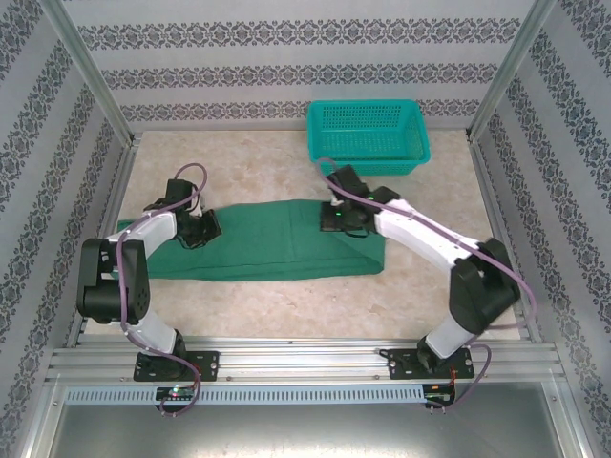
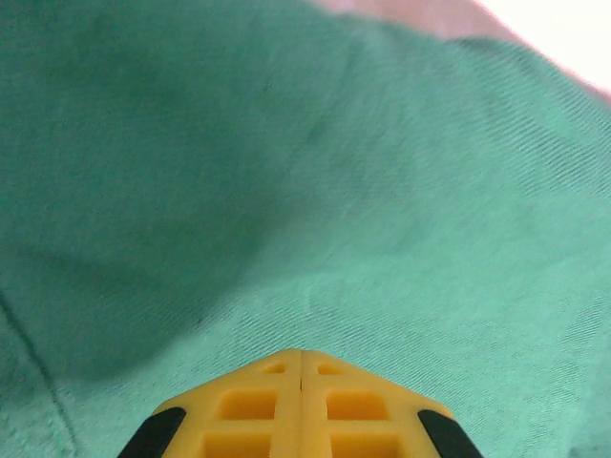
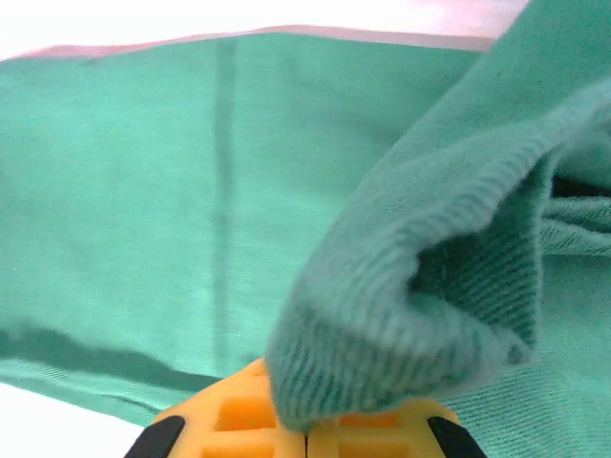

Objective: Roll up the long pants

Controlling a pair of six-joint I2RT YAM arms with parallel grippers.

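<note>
The long pants (image 1: 272,243) lie as a dark green band across the middle of the table, their right end folded back on itself. My left gripper (image 1: 203,229) rests on the left part of the pants. In the left wrist view its yellow fingertips (image 2: 302,355) are pressed together over the green cloth (image 2: 382,191), with nothing visible between them. My right gripper (image 1: 336,221) is at the upper right edge of the pants. In the right wrist view it (image 3: 305,431) is shut on a bunched fold of the pants (image 3: 410,315), lifted over the flat cloth (image 3: 143,191).
A teal mesh basket (image 1: 368,134) stands at the back right, just behind the right arm. Patterned walls with metal posts enclose the table on three sides. Bare beige tabletop (image 1: 286,310) lies in front of the pants.
</note>
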